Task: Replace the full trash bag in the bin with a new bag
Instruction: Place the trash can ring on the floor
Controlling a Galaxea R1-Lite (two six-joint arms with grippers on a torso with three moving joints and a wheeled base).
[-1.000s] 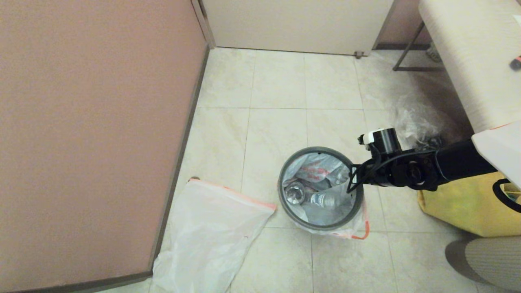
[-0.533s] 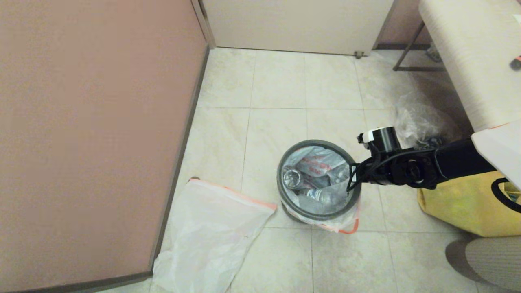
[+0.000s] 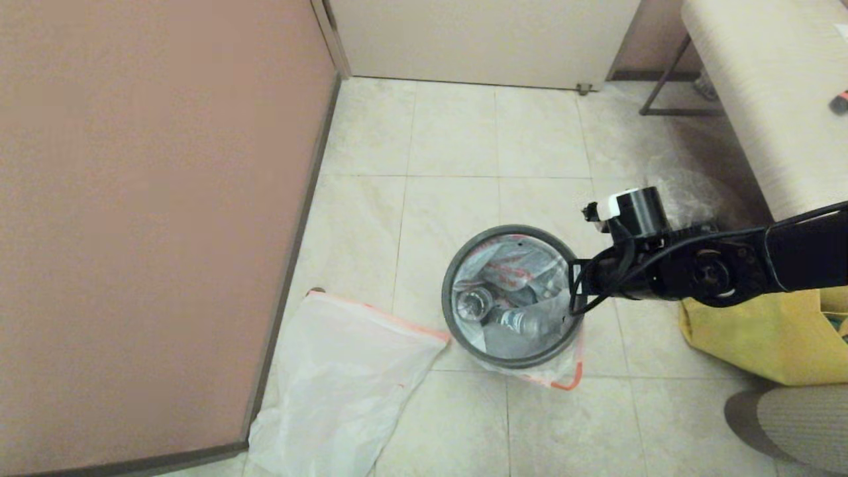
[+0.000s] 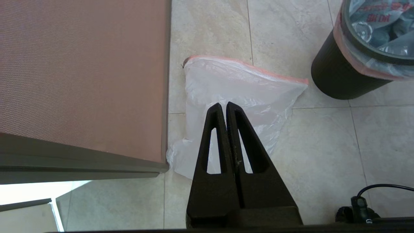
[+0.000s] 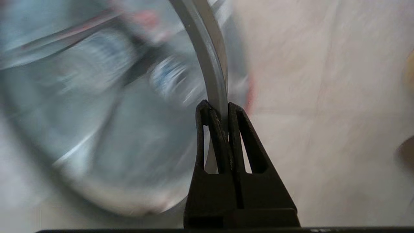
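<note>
The black bin (image 4: 339, 77) stands on the tiled floor. The full trash bag (image 3: 523, 338) sits in it, holding clear bottles, and its orange-red hem (image 3: 563, 381) hangs outside. A grey ring (image 3: 448, 298) sits on the rim over the bag. My right gripper (image 3: 575, 291) is shut on the ring's right side, and the right wrist view shows the ring (image 5: 210, 58) pinched between the right gripper's (image 5: 220, 105) tips. The new bag (image 3: 338, 377) lies flat on the floor left of the bin. My left gripper (image 4: 223, 105) hangs shut and empty above the new bag (image 4: 245, 84).
A pink partition (image 3: 146, 218) runs along the left, and the new bag's corner reaches under its edge. A yellow cloth tote (image 3: 762, 338) stands right of the bin, with a clear wrinkly bag (image 3: 682, 192) behind my arm. A pale bench (image 3: 768, 86) fills the far right.
My right gripper, shut on the ring, has shifted a little left and away, and the wrist has risen. The ring, the bin top and the bag's hem moved with it.
</note>
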